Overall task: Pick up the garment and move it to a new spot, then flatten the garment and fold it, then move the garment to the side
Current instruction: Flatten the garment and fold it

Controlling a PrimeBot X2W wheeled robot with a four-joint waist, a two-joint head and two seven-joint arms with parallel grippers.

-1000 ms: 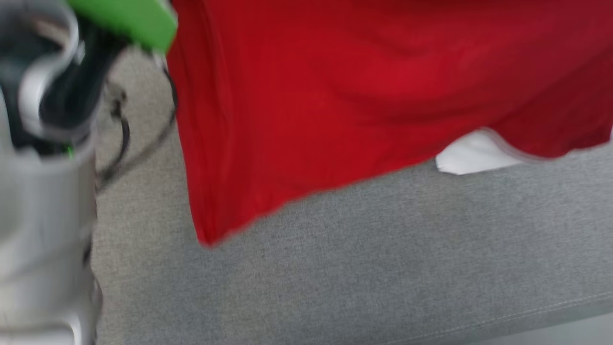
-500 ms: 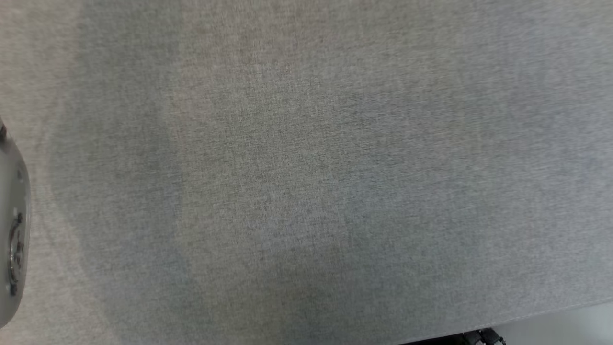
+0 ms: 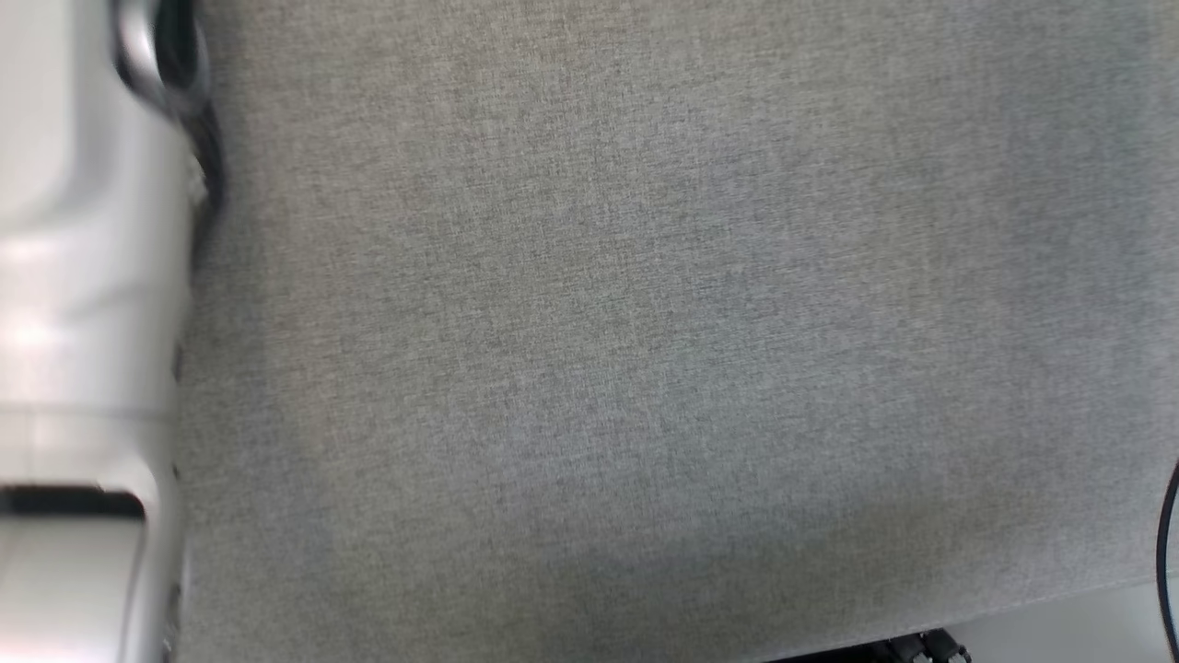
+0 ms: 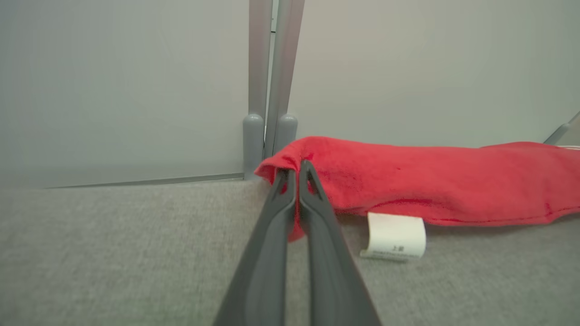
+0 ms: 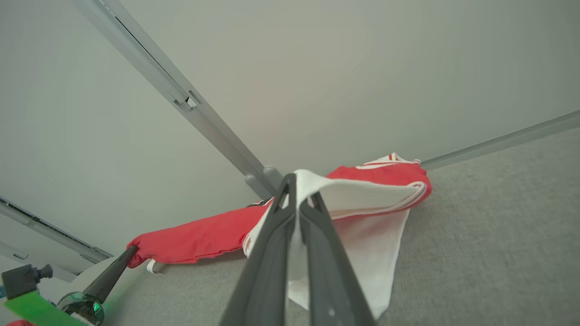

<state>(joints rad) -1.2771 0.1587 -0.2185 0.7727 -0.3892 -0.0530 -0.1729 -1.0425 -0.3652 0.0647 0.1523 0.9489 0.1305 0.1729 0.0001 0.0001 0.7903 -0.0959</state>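
Watching the head view, I see it has swung: a second ago red cloth hung across its top, and now it looks down on the bare grey surface (image 3: 645, 322), with my left forearm (image 3: 83, 276) along the left edge.

The left gripper (image 4: 297, 174) has its fingers pressed together, clamped on the end of the red garment (image 4: 430, 181). The garment runs off to that gripper's right in a long roll, low over the surface. The right gripper (image 5: 299, 190) is likewise pinched tight on the garment's white part, which drapes down past its fingers.

A white label (image 4: 395, 235) hangs just right of the left gripper. Grey posts (image 4: 265, 131) and pale wall panels (image 4: 113, 90) stand close behind the cloth.
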